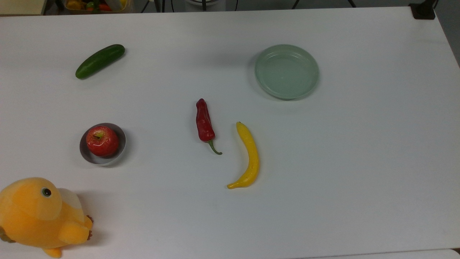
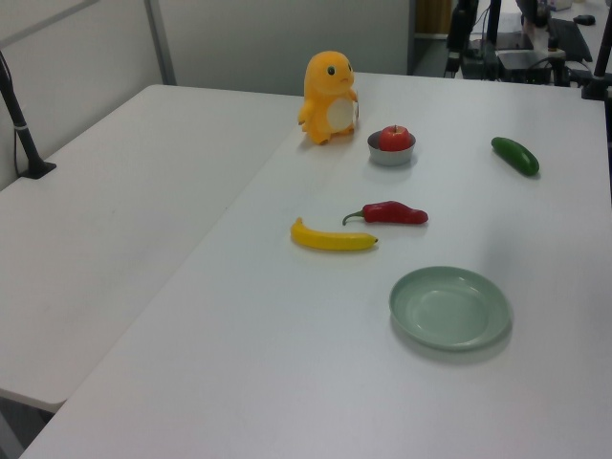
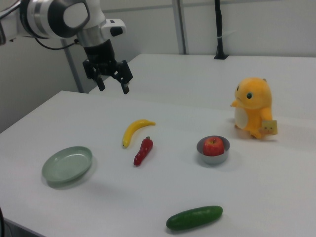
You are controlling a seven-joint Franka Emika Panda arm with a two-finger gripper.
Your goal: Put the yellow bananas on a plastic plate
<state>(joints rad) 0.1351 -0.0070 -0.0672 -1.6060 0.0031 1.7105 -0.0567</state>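
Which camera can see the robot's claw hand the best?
The right view. There the gripper hangs open in the air above the table, up behind the yellow banana, with both black fingers spread apart. The top view and the left view look at the table and the things lying on it instead.

I see bright, even overhead light; the white desk [image 1: 359, 162] has soft glare, things cast faint, short shadows, and focus is slightly soft throughout.
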